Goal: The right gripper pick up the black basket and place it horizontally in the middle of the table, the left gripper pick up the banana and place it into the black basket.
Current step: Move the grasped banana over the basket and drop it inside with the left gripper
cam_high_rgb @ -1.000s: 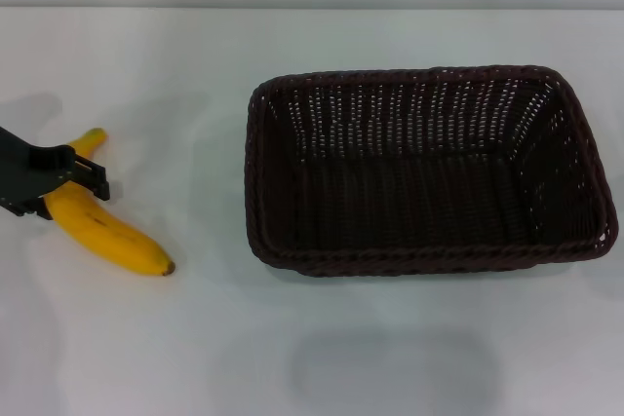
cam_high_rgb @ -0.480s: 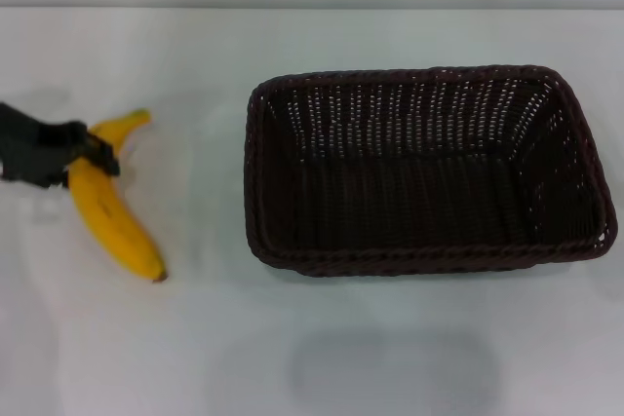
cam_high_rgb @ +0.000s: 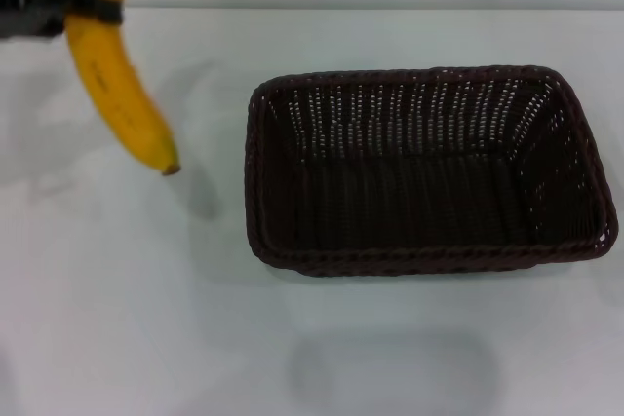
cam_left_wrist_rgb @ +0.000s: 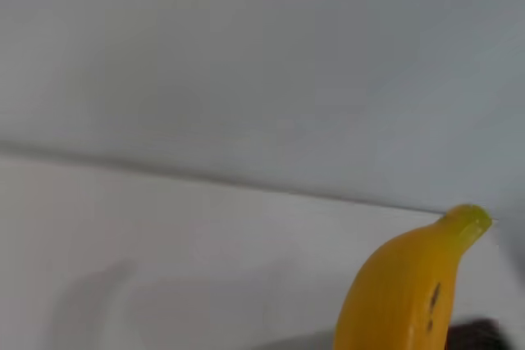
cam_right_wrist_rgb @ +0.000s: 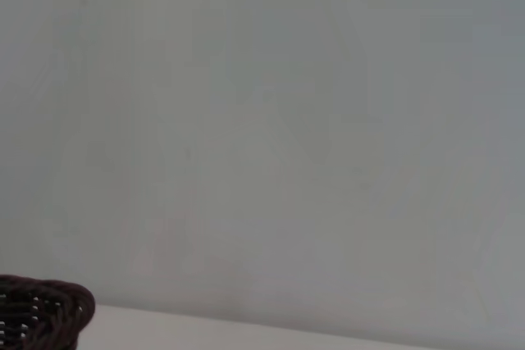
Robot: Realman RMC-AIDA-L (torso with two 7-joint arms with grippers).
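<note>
My left gripper (cam_high_rgb: 90,5) is shut on the banana (cam_high_rgb: 119,85) near its stem end and holds it in the air at the far left, well above the table (cam_high_rgb: 146,319). The banana hangs tip down, to the left of the black basket (cam_high_rgb: 429,170), apart from it. Its stem end also shows in the left wrist view (cam_left_wrist_rgb: 410,284). The basket lies lengthwise across the middle right of the table, open side up and empty. A corner of it shows in the right wrist view (cam_right_wrist_rgb: 41,313). My right gripper is out of view.
The white table runs to a pale wall at the back. The banana's shadow (cam_high_rgb: 195,133) falls on the table beside the basket's left side.
My left gripper has lifted the banana off the table and raised it up and slightly right. The basket has not moved.
</note>
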